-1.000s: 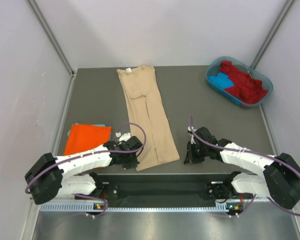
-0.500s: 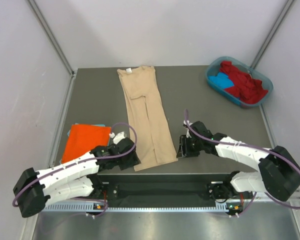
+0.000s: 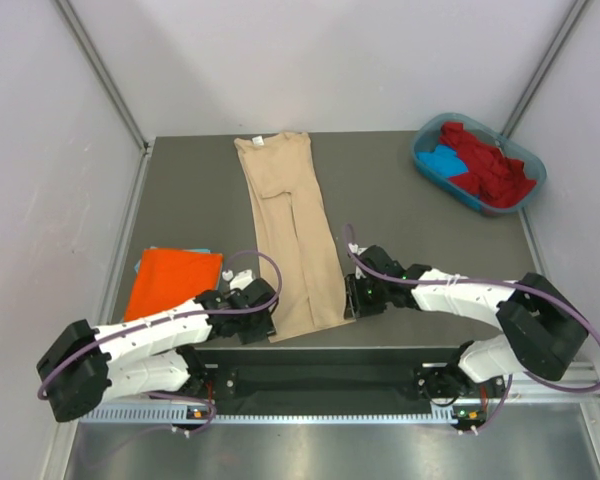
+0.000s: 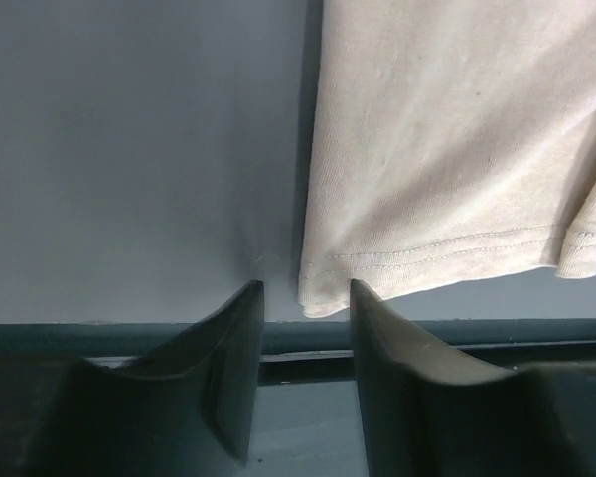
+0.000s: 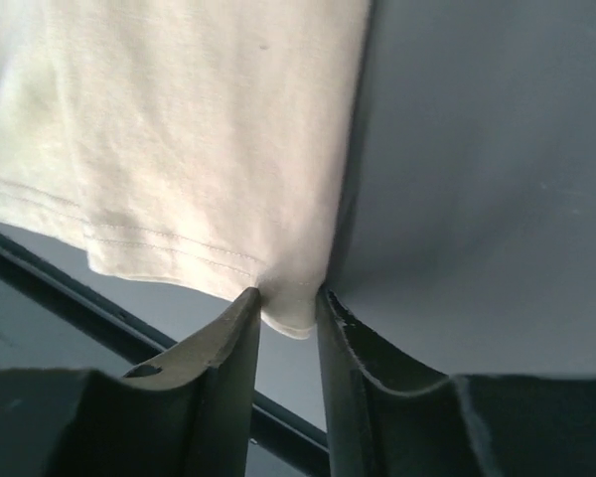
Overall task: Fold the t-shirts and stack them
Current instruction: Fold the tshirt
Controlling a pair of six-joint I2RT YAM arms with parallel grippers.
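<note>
The beige shirt (image 3: 290, 235) is lying lengthwise on the bench (image 3: 410, 220). The left gripper (image 4: 306, 296) and right gripper (image 5: 288, 298) are each straddling a near hem corner, jaws narrowly parted, not clamping.

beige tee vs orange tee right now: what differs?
Shape: the beige t-shirt is a long narrow strip running from the far edge to the near edge; the orange t-shirt is a compact folded rectangle.
Place: beige lies mid-table; orange sits near left on a blue cloth.
Contact: the left end effector and right end effector are at beige's near hem corners; neither is at orange.
Both lie flat.
</note>
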